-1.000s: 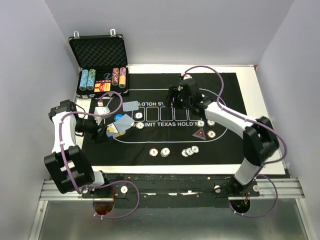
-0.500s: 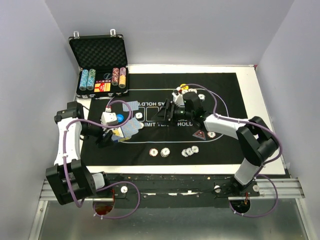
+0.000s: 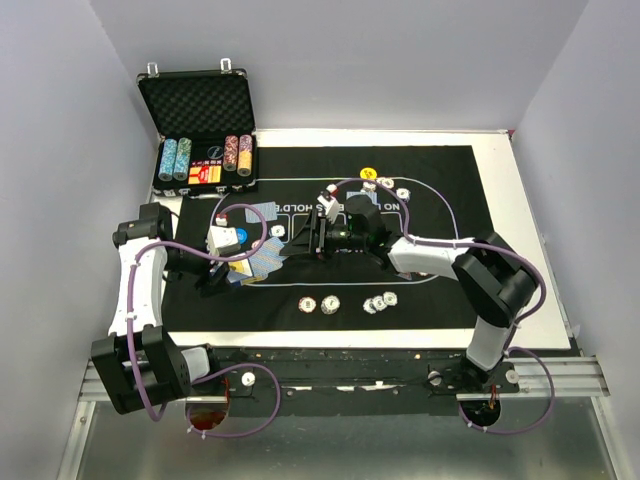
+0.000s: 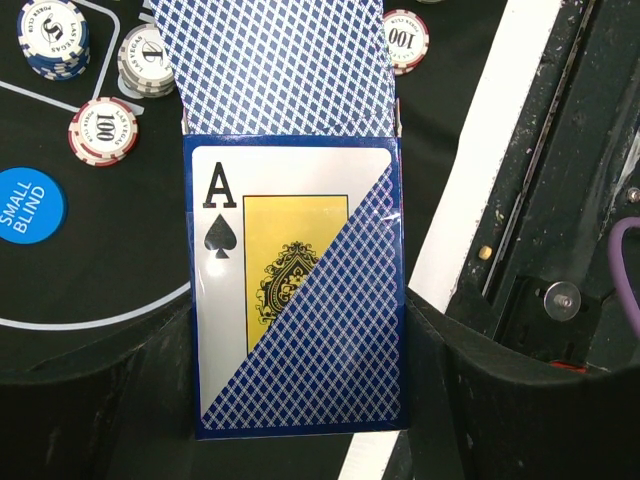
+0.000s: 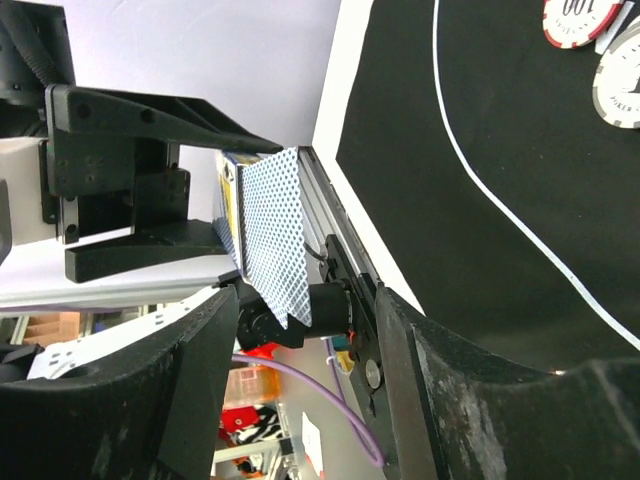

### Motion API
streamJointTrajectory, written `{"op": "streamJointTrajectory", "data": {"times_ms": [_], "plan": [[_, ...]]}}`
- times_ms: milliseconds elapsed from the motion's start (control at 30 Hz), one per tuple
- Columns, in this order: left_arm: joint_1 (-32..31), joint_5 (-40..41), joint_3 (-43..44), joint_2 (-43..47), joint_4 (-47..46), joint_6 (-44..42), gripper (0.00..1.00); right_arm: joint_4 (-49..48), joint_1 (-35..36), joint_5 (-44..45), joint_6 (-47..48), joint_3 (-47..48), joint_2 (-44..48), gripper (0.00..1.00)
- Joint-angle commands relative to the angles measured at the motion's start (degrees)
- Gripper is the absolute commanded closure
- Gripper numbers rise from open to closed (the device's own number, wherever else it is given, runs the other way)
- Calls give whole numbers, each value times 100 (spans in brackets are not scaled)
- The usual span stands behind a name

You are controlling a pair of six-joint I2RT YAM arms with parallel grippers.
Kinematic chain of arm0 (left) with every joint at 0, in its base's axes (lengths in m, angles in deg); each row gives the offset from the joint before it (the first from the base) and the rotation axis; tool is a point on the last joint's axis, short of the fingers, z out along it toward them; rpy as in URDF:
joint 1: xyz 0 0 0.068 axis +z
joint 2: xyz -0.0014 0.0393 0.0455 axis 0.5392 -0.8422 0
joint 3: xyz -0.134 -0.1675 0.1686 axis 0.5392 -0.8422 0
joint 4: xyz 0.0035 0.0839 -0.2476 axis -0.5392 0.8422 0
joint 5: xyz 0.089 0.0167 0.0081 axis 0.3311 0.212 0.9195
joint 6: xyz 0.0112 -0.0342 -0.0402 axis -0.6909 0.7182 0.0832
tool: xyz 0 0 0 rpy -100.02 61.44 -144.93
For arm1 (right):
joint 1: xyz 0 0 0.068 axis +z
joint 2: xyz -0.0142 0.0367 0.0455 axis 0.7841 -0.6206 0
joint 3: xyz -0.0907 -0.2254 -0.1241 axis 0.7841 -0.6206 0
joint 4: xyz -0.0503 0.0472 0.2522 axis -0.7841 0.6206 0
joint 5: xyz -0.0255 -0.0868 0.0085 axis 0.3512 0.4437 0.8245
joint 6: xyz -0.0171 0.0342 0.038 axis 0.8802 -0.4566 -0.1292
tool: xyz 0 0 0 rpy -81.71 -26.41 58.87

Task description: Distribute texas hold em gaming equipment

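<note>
My left gripper is shut on a card pack with an ace of spades on its face. Blue-backed playing cards stick out of the pack's top. In the top view this gripper holds the pack over the mat's left end. My right gripper reaches left toward it. In the right wrist view its jaws stand open, and the tip of a blue-backed card hangs in the gap without being clamped. Poker chips lie on the mat, and cards lie flat in two places.
The black mat covers the table's middle. An open foam-lined case with chip stacks stands at the back left. A yellow button lies at the mat's far side. A blue small-blind button and chips lie beside the pack.
The right arm has swung left across the mat until its open jaws reach the pack. The left gripper has shifted right with the pack still in it.
</note>
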Motion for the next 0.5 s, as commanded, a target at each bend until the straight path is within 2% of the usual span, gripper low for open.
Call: {"op": "streamJointTrajectory", "data": {"times_ms": [0, 167, 467], "plan": [[-33, -412, -15, 127, 1595, -111, 88, -214, 9, -40, -206, 165, -157, 37], [-33, -438, -32, 127, 1595, -138, 88, -372, 9, 48, -372, 139, -183, 51], [-33, -438, -6, 66, 1595, -111, 88, -496, 9, 206, -470, 95, -148, 69]]}}
